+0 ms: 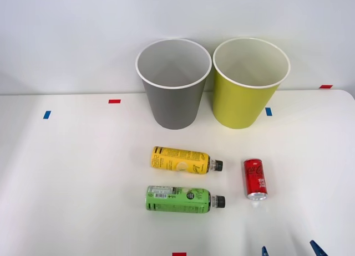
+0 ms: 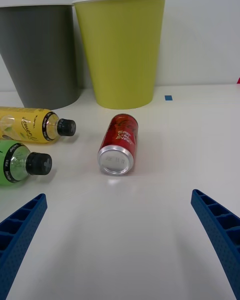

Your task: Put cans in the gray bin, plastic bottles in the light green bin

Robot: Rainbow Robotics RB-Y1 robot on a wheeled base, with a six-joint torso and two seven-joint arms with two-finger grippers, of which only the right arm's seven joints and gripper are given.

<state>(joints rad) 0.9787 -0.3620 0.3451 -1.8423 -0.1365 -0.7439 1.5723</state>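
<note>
Right gripper (image 2: 120,240) jaws spread wide, holding nothing. Red can (image 2: 118,143) lies ahead between them (silver top facing the jaws), on the worktop (image 2: 150,230).

Robot test bench in a lab

A bare white surface (image 1: 66,173) against a plain white wall (image 1: 66,40), marked with small red tape (image 1: 114,101) and blue tape (image 1: 46,114) pieces, far and near, as placement markers.

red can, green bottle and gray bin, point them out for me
red can (image 1: 255,178), front view, red side wall
green bottle (image 1: 177,199), front view, label midsection
gray bin (image 1: 175,106), front view, outer gray wall
</note>
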